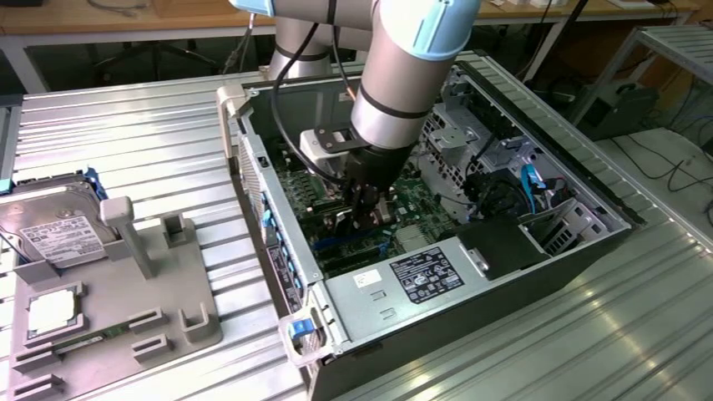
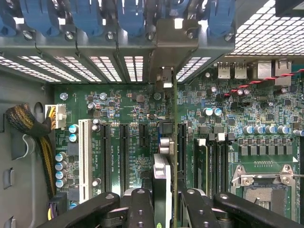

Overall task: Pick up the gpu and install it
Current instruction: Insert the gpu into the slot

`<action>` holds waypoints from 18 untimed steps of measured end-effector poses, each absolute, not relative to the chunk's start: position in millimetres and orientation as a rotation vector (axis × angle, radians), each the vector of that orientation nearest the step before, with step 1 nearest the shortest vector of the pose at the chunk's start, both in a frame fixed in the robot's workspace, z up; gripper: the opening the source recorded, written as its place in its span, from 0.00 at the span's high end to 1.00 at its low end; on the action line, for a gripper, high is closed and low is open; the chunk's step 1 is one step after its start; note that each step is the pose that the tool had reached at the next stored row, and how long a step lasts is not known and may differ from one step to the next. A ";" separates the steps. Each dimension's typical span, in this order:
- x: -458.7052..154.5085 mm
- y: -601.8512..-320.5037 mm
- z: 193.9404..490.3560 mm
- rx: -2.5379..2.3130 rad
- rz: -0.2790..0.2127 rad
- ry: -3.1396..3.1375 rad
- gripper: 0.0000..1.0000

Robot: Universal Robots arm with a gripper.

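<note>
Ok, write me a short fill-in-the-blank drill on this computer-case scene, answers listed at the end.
1. The gripper is lowered inside the open computer ____.
2. In the wrist view, the jaws are shut on the gpu, which stands on ____ over the green motherboard.
3. The hard drive with a white label rests on the grey ____ at the exterior view's left.
4. In the wrist view, the clips above the rear slot covers are ____ in colour.

Missing words: case; edge; holder; blue
</note>
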State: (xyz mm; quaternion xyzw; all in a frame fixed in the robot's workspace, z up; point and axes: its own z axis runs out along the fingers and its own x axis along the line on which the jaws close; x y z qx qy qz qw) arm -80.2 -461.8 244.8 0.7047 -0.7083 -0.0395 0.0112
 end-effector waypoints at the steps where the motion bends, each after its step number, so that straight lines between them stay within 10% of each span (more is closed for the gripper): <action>1: -80.2 -461.8 244.5 2.198 -0.123 -2.210 0.72; 18: -80.2 -461.7 242.5 2.198 -0.123 -2.210 0.72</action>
